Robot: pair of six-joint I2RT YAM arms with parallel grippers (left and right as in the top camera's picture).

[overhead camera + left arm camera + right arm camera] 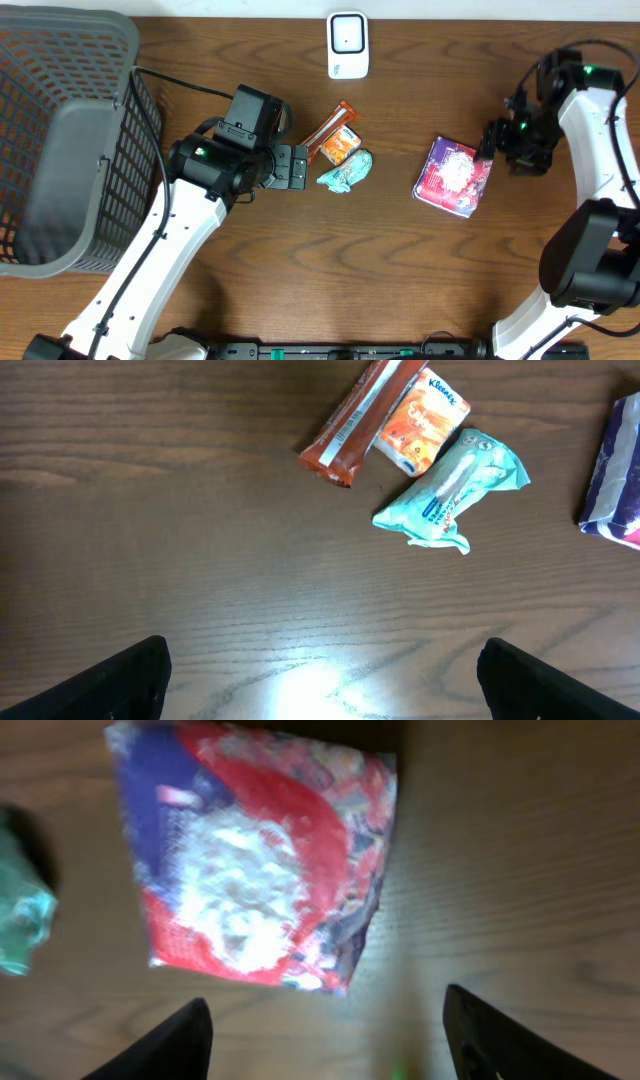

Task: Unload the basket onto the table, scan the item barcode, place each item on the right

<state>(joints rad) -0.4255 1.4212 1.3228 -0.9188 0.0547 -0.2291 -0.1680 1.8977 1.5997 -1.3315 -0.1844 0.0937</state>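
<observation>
I judge that nothing is scanned yet: the red and purple packet (454,177) lies flat on the tabletop (400,280), well apart from the scanner (348,45), with my right pincer (325,1015) open and empty just beside it, and my left pincer (320,655) wide open near the teal pack (450,490).

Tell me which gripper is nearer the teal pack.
Left. The left gripper sits right beside the teal pack; the right gripper hovers farther off, past the red-purple packet.

A grey mesh basket (110,180) sits at the wooden table's (400,280) left edge.
</observation>
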